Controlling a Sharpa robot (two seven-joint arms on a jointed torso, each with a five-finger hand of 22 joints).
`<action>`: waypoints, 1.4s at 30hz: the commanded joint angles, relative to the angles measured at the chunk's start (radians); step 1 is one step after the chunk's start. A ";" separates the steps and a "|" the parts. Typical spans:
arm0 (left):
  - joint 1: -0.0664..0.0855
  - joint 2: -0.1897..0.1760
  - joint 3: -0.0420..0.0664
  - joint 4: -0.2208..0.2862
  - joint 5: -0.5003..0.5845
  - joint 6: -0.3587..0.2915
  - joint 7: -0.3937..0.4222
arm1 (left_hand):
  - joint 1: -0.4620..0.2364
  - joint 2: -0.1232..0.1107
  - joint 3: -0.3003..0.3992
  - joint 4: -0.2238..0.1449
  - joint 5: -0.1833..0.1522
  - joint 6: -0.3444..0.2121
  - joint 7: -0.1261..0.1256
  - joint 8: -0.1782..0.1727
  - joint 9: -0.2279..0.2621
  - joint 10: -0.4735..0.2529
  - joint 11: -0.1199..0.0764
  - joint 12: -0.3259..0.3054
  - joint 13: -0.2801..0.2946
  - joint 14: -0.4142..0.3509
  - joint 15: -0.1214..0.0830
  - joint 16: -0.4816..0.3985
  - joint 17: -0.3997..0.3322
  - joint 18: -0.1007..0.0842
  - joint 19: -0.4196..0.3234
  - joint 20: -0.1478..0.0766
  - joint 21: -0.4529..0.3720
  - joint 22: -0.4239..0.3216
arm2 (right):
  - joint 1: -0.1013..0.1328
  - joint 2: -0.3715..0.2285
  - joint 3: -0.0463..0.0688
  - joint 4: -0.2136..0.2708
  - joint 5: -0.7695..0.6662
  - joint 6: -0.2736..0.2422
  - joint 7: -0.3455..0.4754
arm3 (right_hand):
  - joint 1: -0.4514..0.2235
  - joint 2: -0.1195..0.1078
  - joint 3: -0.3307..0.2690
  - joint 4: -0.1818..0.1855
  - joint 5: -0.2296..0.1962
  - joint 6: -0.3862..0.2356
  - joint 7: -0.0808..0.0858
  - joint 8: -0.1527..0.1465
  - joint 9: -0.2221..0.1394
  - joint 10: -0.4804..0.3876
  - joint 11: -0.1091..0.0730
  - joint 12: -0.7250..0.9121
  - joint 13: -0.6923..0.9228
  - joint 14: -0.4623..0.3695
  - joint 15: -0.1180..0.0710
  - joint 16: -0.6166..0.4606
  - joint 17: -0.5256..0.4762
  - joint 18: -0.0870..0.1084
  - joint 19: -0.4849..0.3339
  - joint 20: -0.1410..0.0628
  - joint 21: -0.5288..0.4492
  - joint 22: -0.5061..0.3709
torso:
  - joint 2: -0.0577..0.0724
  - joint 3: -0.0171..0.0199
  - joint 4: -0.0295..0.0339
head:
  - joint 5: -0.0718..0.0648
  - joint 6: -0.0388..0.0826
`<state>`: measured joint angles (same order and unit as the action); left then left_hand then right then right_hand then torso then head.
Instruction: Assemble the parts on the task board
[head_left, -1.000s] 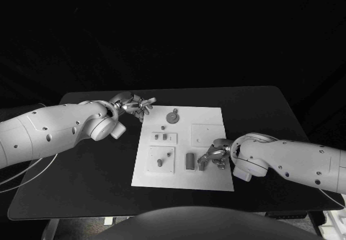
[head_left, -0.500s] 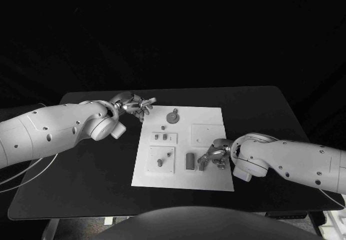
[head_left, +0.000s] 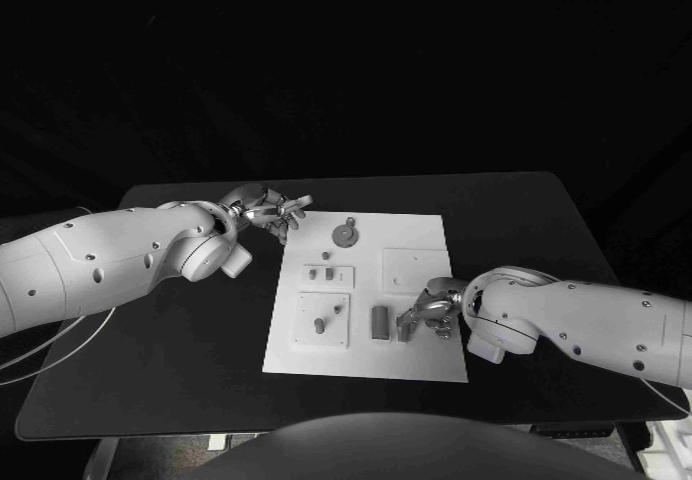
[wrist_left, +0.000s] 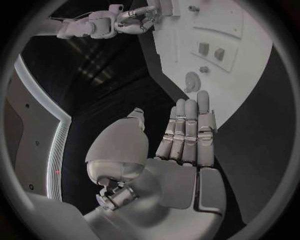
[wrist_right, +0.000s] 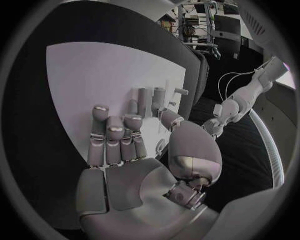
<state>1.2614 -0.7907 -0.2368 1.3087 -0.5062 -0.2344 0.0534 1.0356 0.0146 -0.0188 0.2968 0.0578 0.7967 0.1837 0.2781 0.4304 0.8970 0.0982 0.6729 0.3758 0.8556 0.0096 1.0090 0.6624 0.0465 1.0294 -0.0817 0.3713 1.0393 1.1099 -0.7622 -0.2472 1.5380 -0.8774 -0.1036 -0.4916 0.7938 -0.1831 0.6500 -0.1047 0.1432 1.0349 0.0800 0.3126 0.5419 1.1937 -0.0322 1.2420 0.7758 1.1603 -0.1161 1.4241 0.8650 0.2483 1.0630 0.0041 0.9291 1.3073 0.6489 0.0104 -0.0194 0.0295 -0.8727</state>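
The white task board (head_left: 418, 360) lies mid-table (head_left: 173, 350), grey parts (head_left: 379, 322) set on it. My left robot hand (head_left: 268, 212) hovers off the board's far left corner, fingers straight and apart, holding nothing. My right robot hand (head_left: 428, 312) sits over the board's near right area, fingers curled; whether it grips a part I cannot tell

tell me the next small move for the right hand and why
Probably close the right hand on the upright part beside it. The hand hovers low over the near right of the white board with fingers apart and nothing held, while the left hand waits off the board's far left corner.
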 joint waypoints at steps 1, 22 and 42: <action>0.001 0.002 0.001 0.002 -0.002 0.012 0.005 | -0.009 -0.005 0.006 0.000 -0.005 -0.002 0.008 0.006 -0.001 -0.006 -0.002 0.005 -0.002 -0.008 0.002 0.003 0.001 0.042 -0.003 -0.006 -0.005 0.001 | 0.000 -0.001 0.000 0.003 -0.015 0.005 0.010 | -0.002 -0.013 0.000 0.009 -0.005 -0.003 0.005 -0.006 0.000 -0.004 0.005 -0.002 0.002 0.000 -0.005 0.002 -0.001 0.013 0.001 -0.007 -0.005 0.001 | 0.000 -0.0001 -0.0001 | 0.000 0.000; 0.001 0.002 0.001 0.001 -0.002 0.013 0.005 | -0.009 -0.005 0.007 0.000 -0.005 -0.002 0.008 0.006 -0.002 -0.007 -0.002 0.006 -0.002 -0.008 0.002 0.003 0.001 0.042 -0.003 -0.006 -0.005 0.002 | 0.005 -0.006 0.001 0.012 -0.037 -0.004 0.013 | -0.002 -0.014 0.001 0.014 -0.006 -0.003 0.005 -0.006 0.000 -0.004 0.005 -0.002 0.002 0.000 -0.005 0.002 -0.001 0.013 0.002 -0.008 -0.005 0.001 | 0.000 0.0000 -0.0002 | -0.001 0.000; 0.001 0.001 0.001 0.003 -0.002 0.014 0.002 | -0.008 -0.005 0.007 0.000 -0.005 -0.003 0.008 0.007 -0.002 -0.007 -0.002 0.006 -0.002 -0.008 0.002 0.003 0.001 0.042 -0.003 -0.006 -0.006 0.002 | 0.011 -0.007 0.001 0.012 -0.058 -0.004 0.013 | -0.002 -0.015 0.002 0.018 -0.006 -0.003 0.005 -0.006 0.001 -0.003 0.005 -0.002 0.002 0.000 -0.005 0.002 -0.001 0.013 0.002 -0.008 -0.005 0.001 | 0.000 -0.0005 0.0003 | 0.000 0.000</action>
<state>1.2614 -0.7910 -0.2368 1.3092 -0.5067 -0.2327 0.0520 1.0356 0.0146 -0.0188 0.2968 0.0578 0.7928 0.1839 0.2781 0.4302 0.8970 0.0981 0.6729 0.3751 0.8556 0.0096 1.0090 0.6630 0.0466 1.0294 -0.0816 0.3713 1.0398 1.1213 -0.7695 -0.2465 1.5492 -0.9219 -0.1103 -0.4883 0.7899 -0.1868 0.6528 -0.0910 0.1433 1.0329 0.0815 0.3126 0.5419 1.1937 -0.0322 1.2420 0.7764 1.1594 -0.1133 1.4242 0.8651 0.2480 1.0635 0.0036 0.9291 1.3073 0.6490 0.0100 -0.0190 0.0281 -0.8727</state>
